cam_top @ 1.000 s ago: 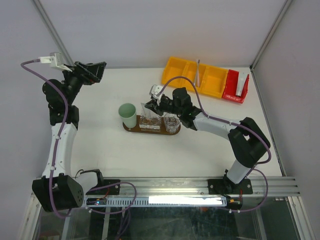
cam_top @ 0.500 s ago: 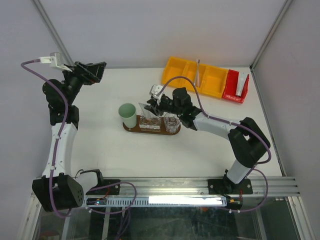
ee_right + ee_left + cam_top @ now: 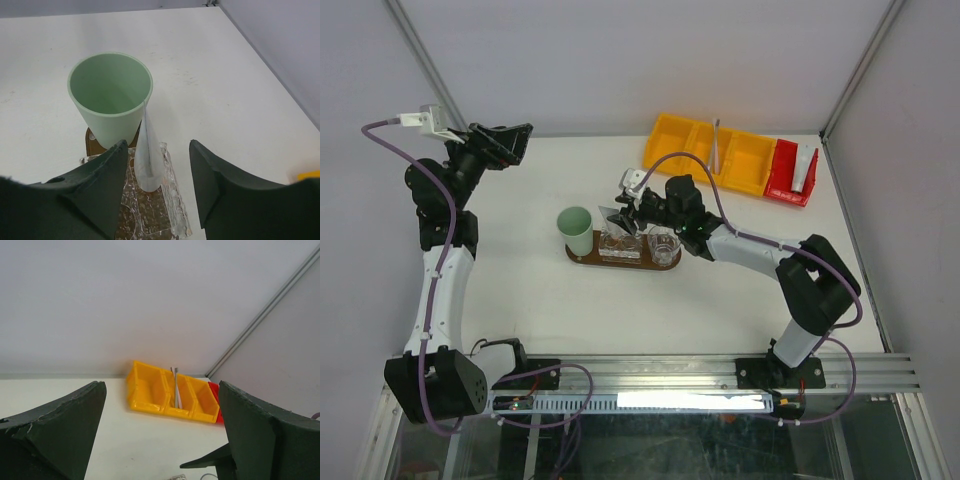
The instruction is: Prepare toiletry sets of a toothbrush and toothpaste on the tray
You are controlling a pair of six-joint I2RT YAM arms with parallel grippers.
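Observation:
The tray (image 3: 582, 256) is a dark-brown oval board carrying a mint-green cup (image 3: 576, 228), a clear block-shaped holder and a clear glass (image 3: 663, 246). In the right wrist view a white toothpaste tube (image 3: 149, 155) stands crimped end up in the clear holder (image 3: 172, 210), leaning toward the cup (image 3: 110, 97). My right gripper (image 3: 157, 146) is open around the tube, with its fingers apart from it on both sides. A pale toothbrush (image 3: 717, 146) stands in the yellow bin (image 3: 692, 140). My left gripper (image 3: 510, 138) is open and empty, held high at the far left.
A small red bin (image 3: 790, 172) with a white tube (image 3: 806, 166) sits beside the yellow bin at the back right. The left wrist view shows the yellow bin (image 3: 150, 390) with the toothbrush (image 3: 176, 390) far ahead. Walls enclose the back and sides.
My right gripper's jaws have spread apart and let go of the toothpaste tube, which now stands in the clear holder. The left arm has not moved.

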